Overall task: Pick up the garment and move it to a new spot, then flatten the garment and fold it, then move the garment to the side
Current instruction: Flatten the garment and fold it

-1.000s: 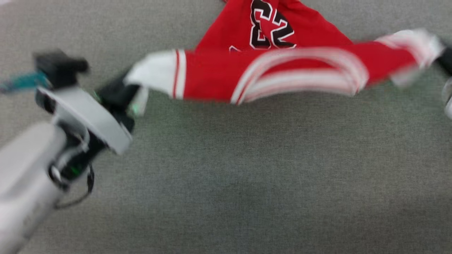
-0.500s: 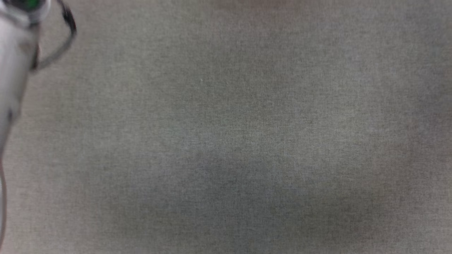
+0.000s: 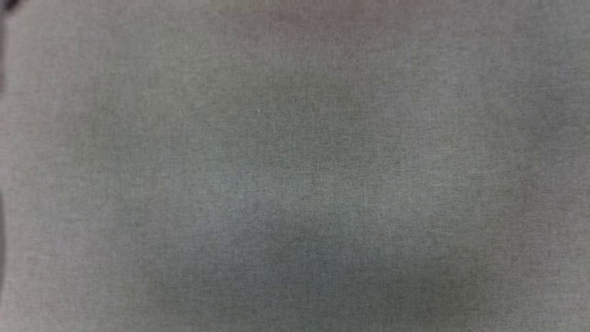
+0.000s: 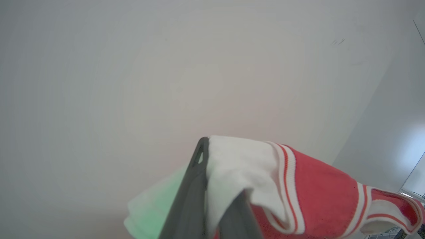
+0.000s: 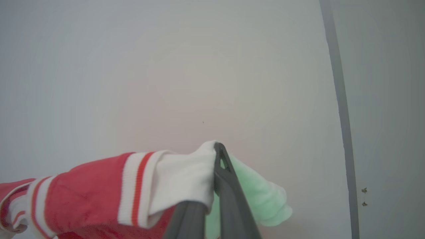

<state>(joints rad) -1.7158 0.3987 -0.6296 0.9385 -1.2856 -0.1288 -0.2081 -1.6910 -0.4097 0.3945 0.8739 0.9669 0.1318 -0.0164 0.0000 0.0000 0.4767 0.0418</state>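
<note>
A red jersey (image 4: 315,186) with white sleeves hangs in the air against a pale wall (image 4: 166,83), held by a sleeve at each end. Each sleeve meets the red body at a band of white-and-red stripes, and more striped trim shows at the far lower right of the left wrist view.

The left gripper (image 4: 212,166) is closed on one white sleeve, the cloth pinched between its two dark fingers. From there the jersey's length runs off to the right. The right gripper (image 5: 209,166) is likewise clamped on the other white sleeve, and the jersey (image 5: 89,186) runs away to the left. Past each grip, a fold of sleeve looks pale green.

The head view looks down on a grey woven cloth surface (image 3: 295,166) – blurred.
</note>
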